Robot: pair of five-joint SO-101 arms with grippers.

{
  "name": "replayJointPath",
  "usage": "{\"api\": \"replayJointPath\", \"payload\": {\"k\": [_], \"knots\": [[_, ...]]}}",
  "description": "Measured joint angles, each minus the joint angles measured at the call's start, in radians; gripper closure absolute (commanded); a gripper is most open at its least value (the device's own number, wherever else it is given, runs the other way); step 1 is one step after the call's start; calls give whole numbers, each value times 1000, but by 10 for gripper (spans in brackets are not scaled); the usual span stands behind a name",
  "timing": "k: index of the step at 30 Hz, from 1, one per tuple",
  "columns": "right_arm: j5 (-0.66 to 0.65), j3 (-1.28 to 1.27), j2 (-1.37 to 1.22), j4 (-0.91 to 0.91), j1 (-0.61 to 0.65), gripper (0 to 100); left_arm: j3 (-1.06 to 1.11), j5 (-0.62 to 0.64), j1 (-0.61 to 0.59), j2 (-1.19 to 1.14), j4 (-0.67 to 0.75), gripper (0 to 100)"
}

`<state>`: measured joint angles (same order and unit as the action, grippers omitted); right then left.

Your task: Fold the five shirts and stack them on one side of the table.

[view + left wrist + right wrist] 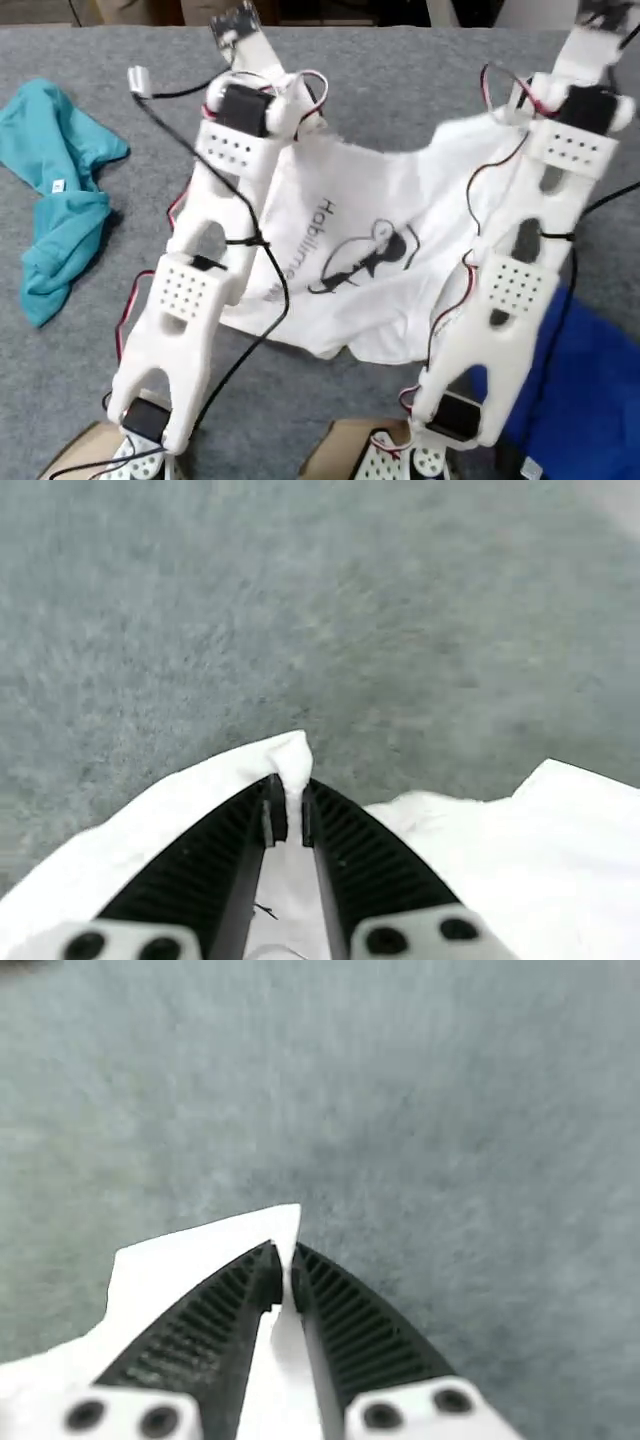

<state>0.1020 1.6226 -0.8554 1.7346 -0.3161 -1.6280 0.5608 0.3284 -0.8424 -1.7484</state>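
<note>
I see my left gripper with jaws pinching an edge fold of the white shirt, and my right gripper pinching another edge fold. The white shirt hangs from both grippers over the table's centre. A teal shirt lies crumpled at nine o'clock, and a blue shirt at four o'clock.

Robotics lab, grey felt table, two wired white arms

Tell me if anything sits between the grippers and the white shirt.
Nothing visible does. The left gripper and the right gripper are each shut on an edge of the white shirt, cloth pinched between the jaws.
</note>
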Motion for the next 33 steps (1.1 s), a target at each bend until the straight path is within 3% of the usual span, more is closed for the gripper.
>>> {"api": "replayJointPath", "payload": {"k": [7,13,17,22,28,33], "knots": [[-86,3,442,23,8,993,0,-106,-101,350,-3,981],[-281,21,781,25,140,993,12,-253,-181,660,-3,981],[-377,28,968,25,227,993,135,-359,-193,864,-3,981],[-453,46,1204,25,250,993,327,-439,-232,1163,-3,981],[-512,48,1312,-8,250,992,479,-499,-348,1461,-3,981],[-516,-55,1312,-176,252,992,634,-508,-417,1551,-3,981]]}}
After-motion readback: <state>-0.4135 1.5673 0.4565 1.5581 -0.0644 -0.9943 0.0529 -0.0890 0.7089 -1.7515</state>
